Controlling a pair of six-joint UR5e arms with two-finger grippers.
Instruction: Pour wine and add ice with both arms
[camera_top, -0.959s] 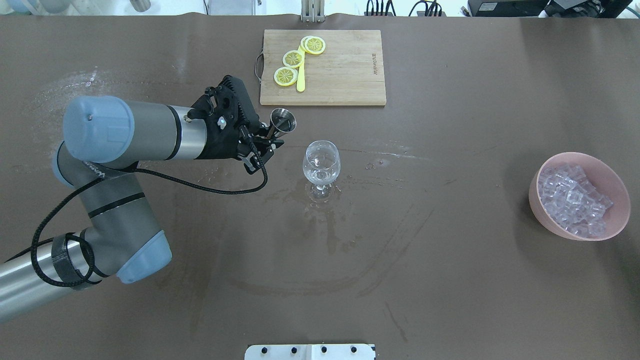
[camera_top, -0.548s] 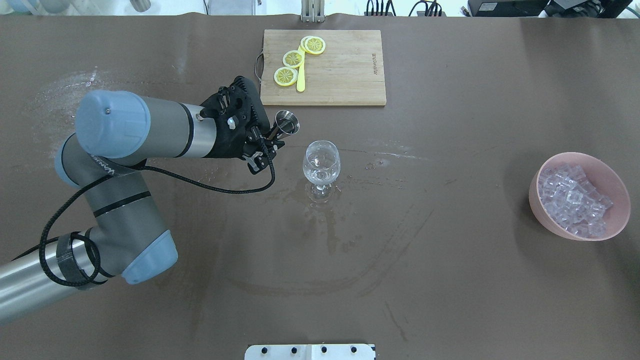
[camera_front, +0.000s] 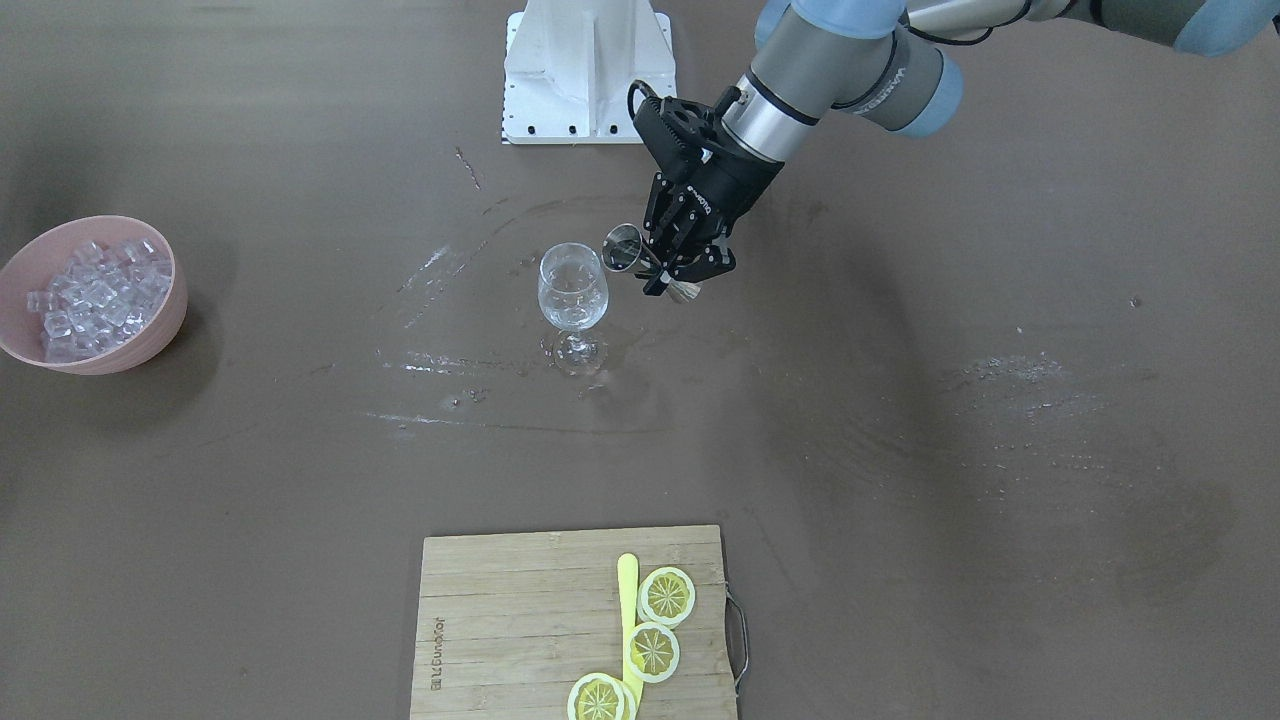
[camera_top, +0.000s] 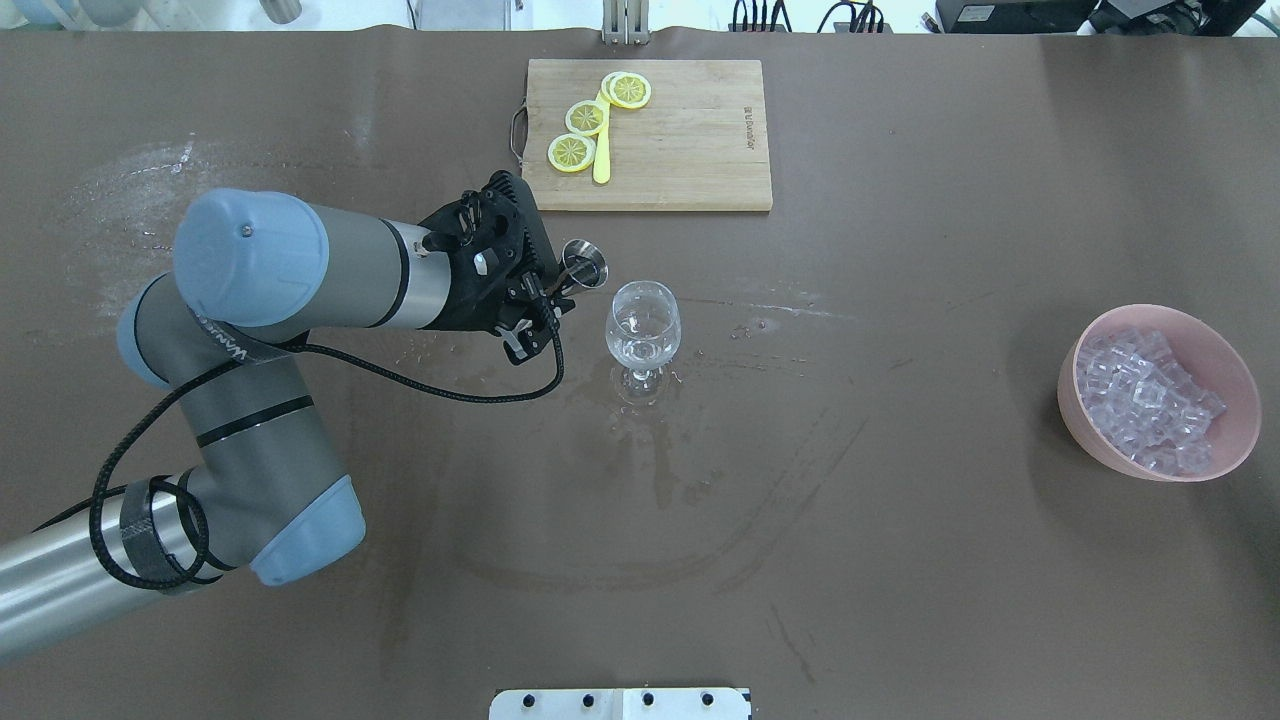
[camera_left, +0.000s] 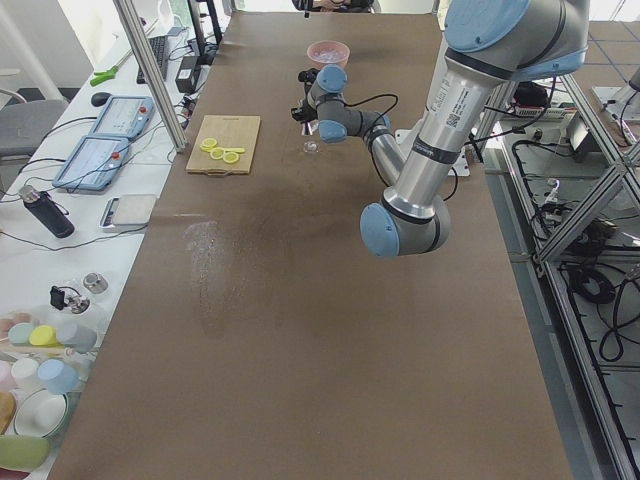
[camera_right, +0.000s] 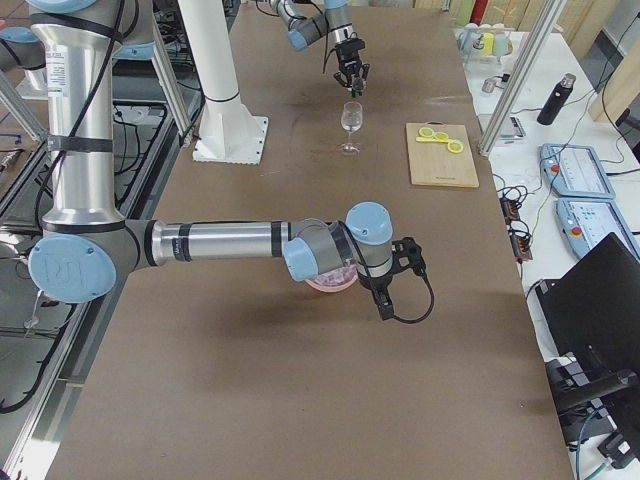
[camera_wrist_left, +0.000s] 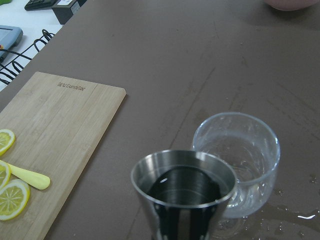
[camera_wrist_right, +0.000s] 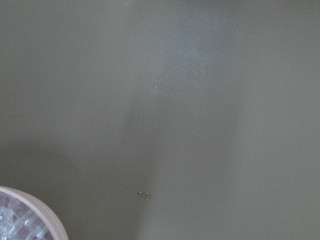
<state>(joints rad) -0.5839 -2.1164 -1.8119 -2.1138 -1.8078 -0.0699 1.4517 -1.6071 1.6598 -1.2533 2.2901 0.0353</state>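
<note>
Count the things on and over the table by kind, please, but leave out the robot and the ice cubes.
wine glass: 1
metal measuring cup: 1, held in the left pincer
pink bowl: 1
wooden cutting board: 1
yellow stick: 1
lemon slices: 3 plainly seen; a 4th may hide under one
Total: 8 plainly seen
</note>
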